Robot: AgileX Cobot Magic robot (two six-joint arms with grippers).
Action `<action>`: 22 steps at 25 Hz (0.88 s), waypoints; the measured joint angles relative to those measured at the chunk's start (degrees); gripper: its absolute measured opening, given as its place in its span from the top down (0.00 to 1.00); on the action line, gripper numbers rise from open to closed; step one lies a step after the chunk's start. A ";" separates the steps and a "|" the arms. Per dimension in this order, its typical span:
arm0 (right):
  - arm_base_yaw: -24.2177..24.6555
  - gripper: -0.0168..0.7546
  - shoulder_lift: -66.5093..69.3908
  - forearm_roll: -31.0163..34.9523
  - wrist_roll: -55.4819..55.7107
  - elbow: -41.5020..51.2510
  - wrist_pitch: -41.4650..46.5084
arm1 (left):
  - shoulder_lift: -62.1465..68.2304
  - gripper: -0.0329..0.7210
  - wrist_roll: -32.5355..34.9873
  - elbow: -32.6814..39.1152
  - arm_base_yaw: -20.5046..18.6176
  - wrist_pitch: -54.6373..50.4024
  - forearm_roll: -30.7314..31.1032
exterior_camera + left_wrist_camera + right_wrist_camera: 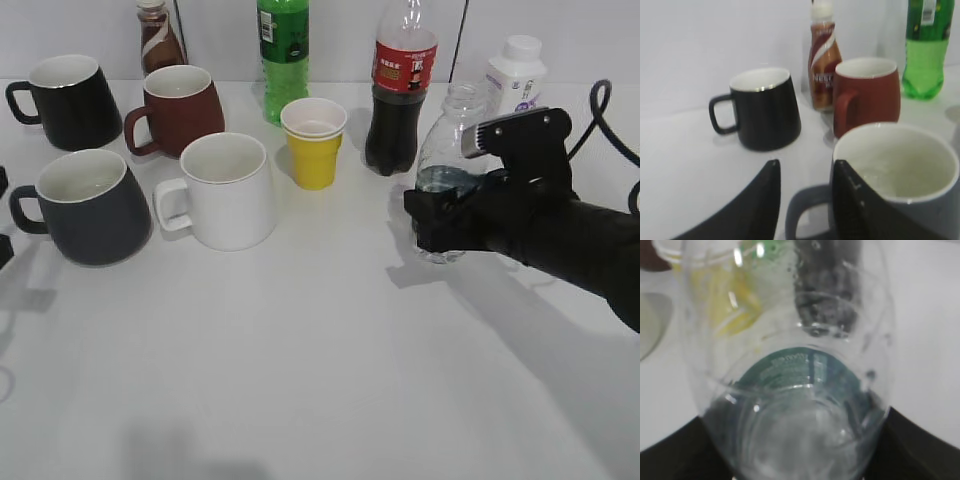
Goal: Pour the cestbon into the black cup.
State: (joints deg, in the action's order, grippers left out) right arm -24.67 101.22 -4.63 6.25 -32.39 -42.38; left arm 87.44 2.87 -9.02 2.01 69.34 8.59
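The cestbon, a clear capless bottle with a dark green label and some water in it, stands upright right of centre, in front of the cola bottle. My right gripper is shut on its lower body. In the right wrist view the bottle fills the frame between the jaws. The black cup, a charcoal-grey mug with a white inside, sits at the front left. My left gripper is open, its fingers on either side of the cup's handle. In the exterior view only its tips show at the left edge.
A white mug stands beside the black cup. Behind are a jet-black mug, a brown-red mug, stacked yellow cups, a green soda bottle, a cola bottle, a white bottle and a brown drink bottle.
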 joint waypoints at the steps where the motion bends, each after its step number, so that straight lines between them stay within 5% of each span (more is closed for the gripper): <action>1: 0.00 0.32 0.03 -0.44 0.12 0.00 -0.07 | -0.92 0.60 0.00 -0.01 0.00 0.00 0.20; 4: 0.00 0.16 -0.14 -0.72 0.22 0.00 -0.83 | -3.67 0.60 0.00 -0.01 0.00 0.00 1.13; 10: 0.00 0.14 -9.74 -0.72 -1.15 -0.06 -0.10 | -14.87 0.60 -1.65 -0.15 0.05 -9.59 3.24; 17: 0.00 0.14 -32.91 -6.51 -1.77 -3.70 24.52 | -43.01 0.58 -12.57 -13.58 1.14 -62.02 7.39; 22: -0.19 0.14 -50.75 -7.51 -1.83 -3.82 44.53 | -57.42 0.28 -13.25 -24.58 4.32 -92.76 2.97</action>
State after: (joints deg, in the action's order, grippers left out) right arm -24.86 50.47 -12.14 4.43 -36.21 2.15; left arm 30.02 -10.38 -33.60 6.33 -23.43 11.56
